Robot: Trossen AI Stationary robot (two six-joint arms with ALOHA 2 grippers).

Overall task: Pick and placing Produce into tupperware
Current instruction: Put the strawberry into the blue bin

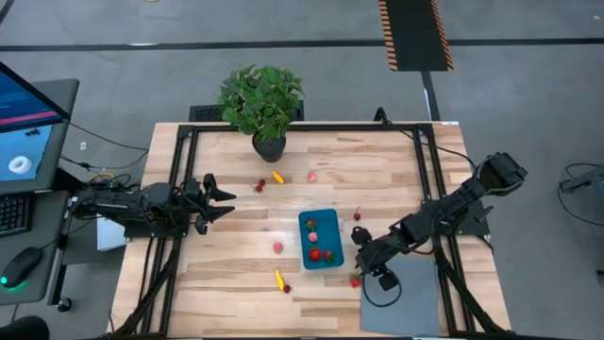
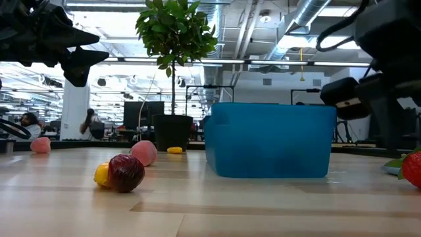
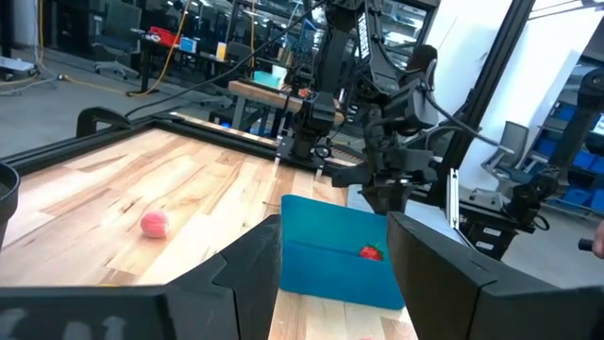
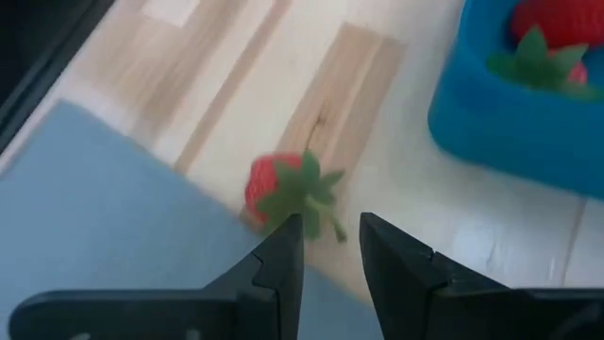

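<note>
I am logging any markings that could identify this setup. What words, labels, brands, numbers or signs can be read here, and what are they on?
No text can be read in any view.
Monitor beside the table: coloured shapes on screen, any lettering too small to read.
Striped floor marking: orange and black hazard bars, no words.
Tupperware: plain blue wall, no label visible.
Room behind the table in the low view: no legible sign.

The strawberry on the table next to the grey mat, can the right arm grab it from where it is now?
Probably yes. The right gripper hangs just over the strawberry, fingers a little apart and empty. The berry lies on bare wood at the grey mat's edge, clear of the blue tub, and nothing covers it.
</note>
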